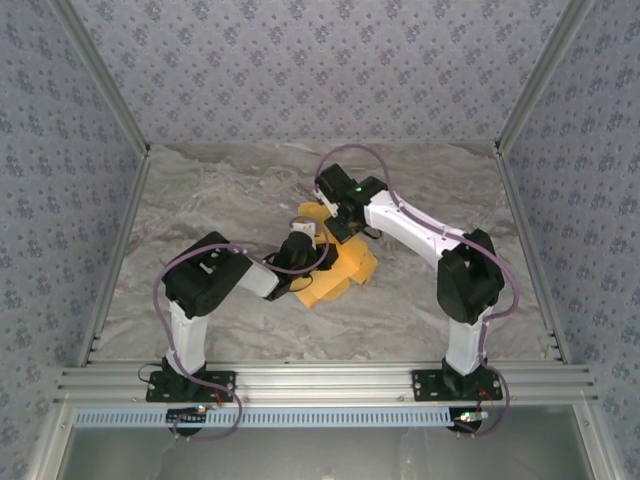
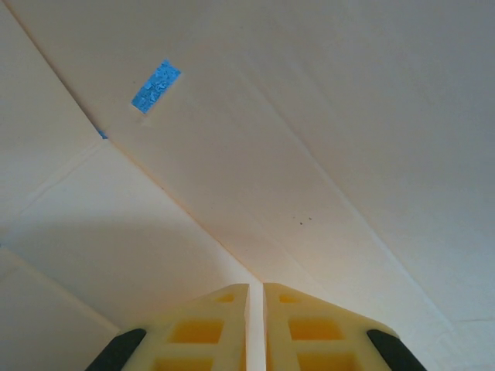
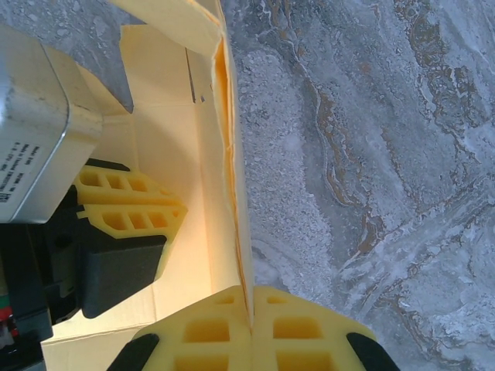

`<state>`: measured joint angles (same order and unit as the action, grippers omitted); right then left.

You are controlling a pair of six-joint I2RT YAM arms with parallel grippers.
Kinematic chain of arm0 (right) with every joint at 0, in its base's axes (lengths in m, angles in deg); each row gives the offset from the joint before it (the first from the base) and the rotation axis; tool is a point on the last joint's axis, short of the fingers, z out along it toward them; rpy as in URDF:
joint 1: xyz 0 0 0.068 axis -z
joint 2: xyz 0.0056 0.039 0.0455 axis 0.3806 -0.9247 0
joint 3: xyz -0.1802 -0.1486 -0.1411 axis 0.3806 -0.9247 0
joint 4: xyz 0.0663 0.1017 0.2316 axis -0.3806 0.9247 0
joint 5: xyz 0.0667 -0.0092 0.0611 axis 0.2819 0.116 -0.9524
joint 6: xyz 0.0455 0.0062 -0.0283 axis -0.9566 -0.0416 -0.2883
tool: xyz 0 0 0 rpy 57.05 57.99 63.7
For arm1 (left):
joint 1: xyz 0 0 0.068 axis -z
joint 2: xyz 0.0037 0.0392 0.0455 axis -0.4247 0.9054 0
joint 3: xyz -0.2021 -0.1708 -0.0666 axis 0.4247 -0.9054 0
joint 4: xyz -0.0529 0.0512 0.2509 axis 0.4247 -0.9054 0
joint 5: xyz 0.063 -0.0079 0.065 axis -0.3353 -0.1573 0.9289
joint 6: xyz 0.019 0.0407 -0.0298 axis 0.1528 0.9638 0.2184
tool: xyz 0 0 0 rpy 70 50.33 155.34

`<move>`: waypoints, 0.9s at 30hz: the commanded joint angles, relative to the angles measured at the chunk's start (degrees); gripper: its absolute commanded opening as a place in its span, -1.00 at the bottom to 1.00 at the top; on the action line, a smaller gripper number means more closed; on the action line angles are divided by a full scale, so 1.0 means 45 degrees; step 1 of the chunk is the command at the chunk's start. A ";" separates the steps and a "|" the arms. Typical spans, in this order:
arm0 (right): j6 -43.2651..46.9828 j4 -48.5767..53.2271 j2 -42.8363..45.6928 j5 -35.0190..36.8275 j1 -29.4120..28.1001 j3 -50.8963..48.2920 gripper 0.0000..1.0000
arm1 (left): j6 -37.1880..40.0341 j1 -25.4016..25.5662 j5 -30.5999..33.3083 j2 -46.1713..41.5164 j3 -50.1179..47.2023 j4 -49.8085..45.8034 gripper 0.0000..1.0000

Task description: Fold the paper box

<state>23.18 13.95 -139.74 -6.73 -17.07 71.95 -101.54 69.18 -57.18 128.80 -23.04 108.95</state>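
Along one wall of the paper box, the right gripper is clamped tight on it — a tug could tear it. Inside, the left gripper sits closed, seemingly empty — pressing may buckle the card.

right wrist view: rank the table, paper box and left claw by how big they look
1. table
2. paper box, close to the lens, so it looks large
3. left claw, clearly smallest

The orange-yellow thin cardboard paper box lay half-folded mid-view, one wall raised upright, flaps spreading toward eleven and seven o'clock.
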 commanded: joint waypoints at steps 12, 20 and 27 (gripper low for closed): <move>-0.0951 -0.1178 -0.0305 -0.0129 -0.0620 0.0077 -1.00 | -0.0127 0.0058 0.0564 0.0157 -0.0667 -0.0464 -0.68; -0.0978 -0.1258 -0.0334 0.0321 -0.0662 -0.0232 -1.00 | -0.0003 0.0052 0.0580 -0.0359 -0.0936 -0.0536 -0.61; -0.0111 -0.1198 -0.0133 0.1141 -0.0489 -0.0133 -1.00 | 0.0274 0.0035 0.0765 -0.1411 -0.1265 -0.1099 -0.50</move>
<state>21.91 11.09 -139.76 -3.69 -19.61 71.56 -101.32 69.16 -54.56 124.71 -27.30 108.88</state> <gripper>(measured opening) 0.054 0.244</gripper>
